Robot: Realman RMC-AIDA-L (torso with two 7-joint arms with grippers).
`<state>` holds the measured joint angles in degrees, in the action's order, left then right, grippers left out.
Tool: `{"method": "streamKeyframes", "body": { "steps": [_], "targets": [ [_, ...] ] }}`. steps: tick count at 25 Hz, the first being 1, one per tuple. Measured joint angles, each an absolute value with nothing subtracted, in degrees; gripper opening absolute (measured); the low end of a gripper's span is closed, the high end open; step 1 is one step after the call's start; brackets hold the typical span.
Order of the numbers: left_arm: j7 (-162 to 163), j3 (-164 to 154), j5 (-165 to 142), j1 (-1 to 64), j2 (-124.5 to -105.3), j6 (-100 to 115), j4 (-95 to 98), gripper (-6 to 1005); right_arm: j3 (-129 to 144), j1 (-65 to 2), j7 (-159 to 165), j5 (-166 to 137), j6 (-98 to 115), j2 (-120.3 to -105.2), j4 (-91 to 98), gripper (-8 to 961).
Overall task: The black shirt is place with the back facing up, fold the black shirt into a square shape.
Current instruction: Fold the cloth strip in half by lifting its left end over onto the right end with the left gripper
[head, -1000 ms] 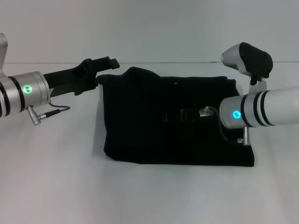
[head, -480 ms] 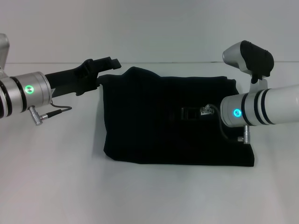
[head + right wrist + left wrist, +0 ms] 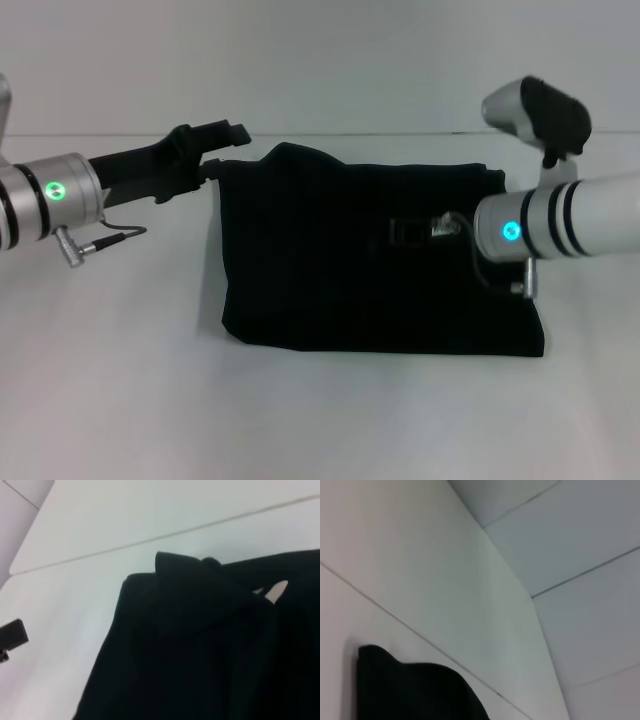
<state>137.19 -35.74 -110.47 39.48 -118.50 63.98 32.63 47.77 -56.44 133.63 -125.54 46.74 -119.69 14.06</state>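
The black shirt (image 3: 330, 270) lies folded into a rough rectangle in the middle of the white table (image 3: 120, 390), with no lettering showing. My left gripper (image 3: 238, 131) hovers at the shirt's far left corner, close to the fabric edge. My right gripper (image 3: 402, 232) is over the middle right of the shirt, dark against the dark cloth. The left wrist view shows one corner of the shirt (image 3: 410, 690). The right wrist view shows the shirt's (image 3: 200, 645) far edge with a raised fold, and the left gripper's tip (image 3: 12, 634) beyond it.
Bare white table surrounds the shirt on all sides. A white wall (image 3: 350, 60) stands behind the table's far edge. A small pale patch (image 3: 275, 590) shows at the shirt's far edge.
My right arm has lifted a little and drawn slightly to the right over the shirt. My left arm has barely moved. The shirt has not moved.
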Motion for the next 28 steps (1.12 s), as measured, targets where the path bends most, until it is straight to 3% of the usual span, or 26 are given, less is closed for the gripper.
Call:
{"method": "streamKeyframes", "body": {
  "steps": [10,16,28],
  "targets": [
    [137.2,-33.3,-110.5,39.1,-118.03,64.4,33.1,693,50.7,-53.8,145.9,-125.9,60.6,-116.85,28.7,29],
    [137.2,-33.3,-110.5,39.4,-117.85,64.0,33.1,693,51.1,-53.5,150.7,-127.5,67.1,-116.02,35.4,30],
    [137.1,-33.2,-110.5,39.5,-117.68,63.1,33.0,694,51.8,-44.8,160.4,-139.9,78.1,-118.90,54.8,29]
  ]
}}
